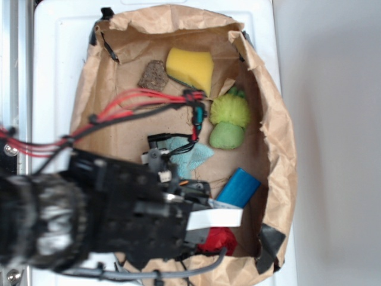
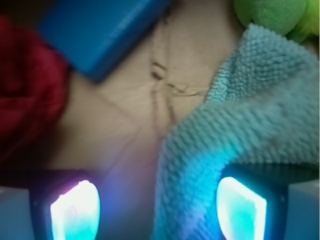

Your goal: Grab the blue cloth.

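Red fabric (image 2: 27, 85) on my left, the deep-blue block (image 2: 100, 32) next to it, bare brown paper (image 2: 130, 125) in the middle, and on the right the blue cloth (image 2: 240, 125), its fuzzy fold running down between my fingertips. My pincer (image 2: 157, 210) is spread wide, pinching nothing, low over the cloth's edge. I judge this the final approach: next I must drop, nudge right to centre the fold, and squeeze.

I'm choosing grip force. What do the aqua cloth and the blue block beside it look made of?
The cloth looks like soft terry fabric: looped, nubby pile, floppy folded edges. The block looks rigid with a smooth matte face and straight edges, perhaps plastic or painted wood; the blur leaves that open.
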`<action>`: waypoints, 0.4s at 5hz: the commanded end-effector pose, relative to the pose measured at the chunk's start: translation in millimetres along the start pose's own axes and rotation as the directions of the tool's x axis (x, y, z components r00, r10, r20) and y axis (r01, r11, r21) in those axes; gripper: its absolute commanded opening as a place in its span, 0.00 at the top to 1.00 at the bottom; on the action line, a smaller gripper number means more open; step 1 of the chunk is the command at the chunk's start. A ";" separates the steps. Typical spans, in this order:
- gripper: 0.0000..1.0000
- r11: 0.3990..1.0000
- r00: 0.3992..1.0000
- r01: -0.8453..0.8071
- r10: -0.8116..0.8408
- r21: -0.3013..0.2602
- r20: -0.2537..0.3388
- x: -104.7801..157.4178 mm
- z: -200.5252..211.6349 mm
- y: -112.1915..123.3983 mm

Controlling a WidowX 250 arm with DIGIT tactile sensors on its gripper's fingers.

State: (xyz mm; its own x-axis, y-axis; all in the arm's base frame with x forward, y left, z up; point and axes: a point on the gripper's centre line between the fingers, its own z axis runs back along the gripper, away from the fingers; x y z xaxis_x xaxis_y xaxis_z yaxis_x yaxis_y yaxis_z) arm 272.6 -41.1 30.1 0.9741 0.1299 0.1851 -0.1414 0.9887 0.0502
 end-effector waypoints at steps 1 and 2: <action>0.00 0.998 1.000 0.003 -0.004 0.065 0.004 16.3 -20.9 3.2; 1.00 0.996 1.000 0.014 -0.013 0.087 -0.005 13.4 -26.2 1.6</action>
State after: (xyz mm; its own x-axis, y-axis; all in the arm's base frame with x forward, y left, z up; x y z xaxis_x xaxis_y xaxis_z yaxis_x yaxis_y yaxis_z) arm 289.6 -32.9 19.6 0.9764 0.0973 0.1926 -0.1224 0.9848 0.1232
